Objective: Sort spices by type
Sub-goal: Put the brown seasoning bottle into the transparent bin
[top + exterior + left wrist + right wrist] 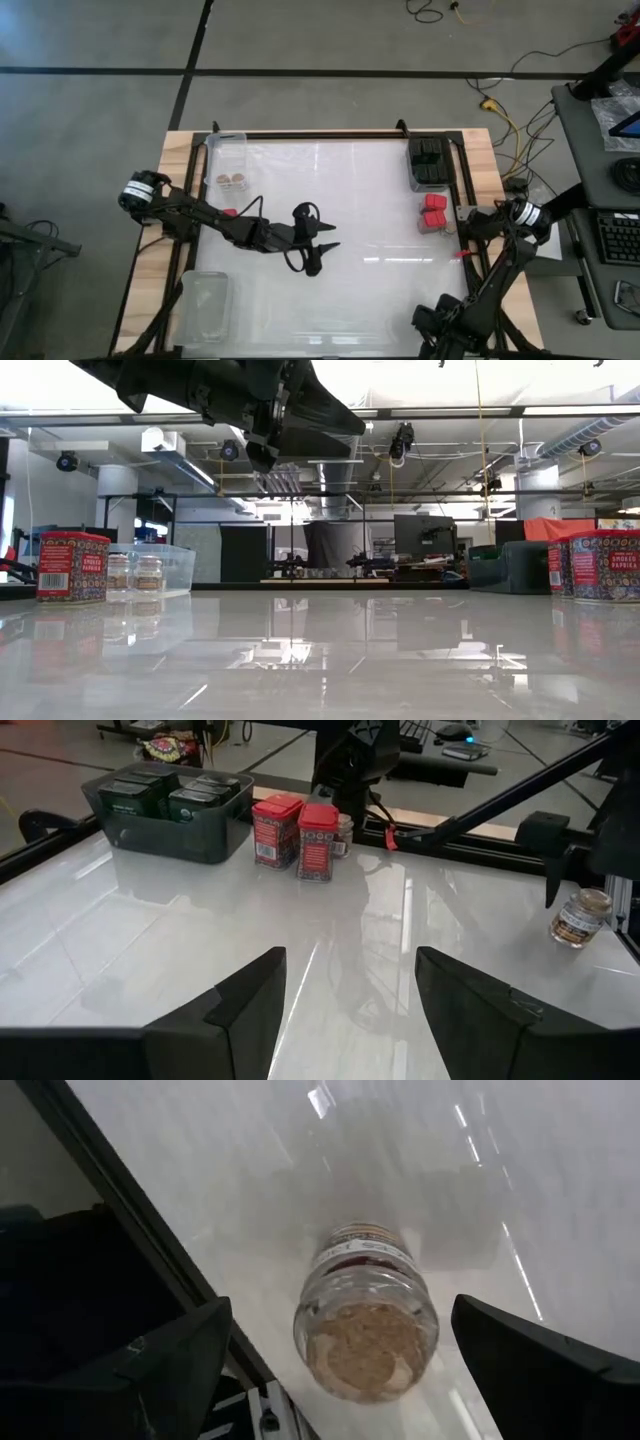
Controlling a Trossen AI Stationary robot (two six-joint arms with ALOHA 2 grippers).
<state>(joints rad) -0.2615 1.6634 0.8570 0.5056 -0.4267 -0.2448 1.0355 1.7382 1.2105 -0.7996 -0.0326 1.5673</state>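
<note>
Grey floor [300, 40] with dark stripes, desk [600, 150] alongside.

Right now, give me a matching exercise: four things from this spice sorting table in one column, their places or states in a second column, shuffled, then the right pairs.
Things:
1. black boxes
2. two red tins
3. tan-topped jar
4. left gripper

Places or states:
A. between the open fingers of the right gripper
B. open and empty over the middle of the table
C. inside the dark tray at the far right
D. standing side by side on the bare table, just in front of the dark tray

Pairs: 1-C, 2-D, 3-A, 4-B
</note>
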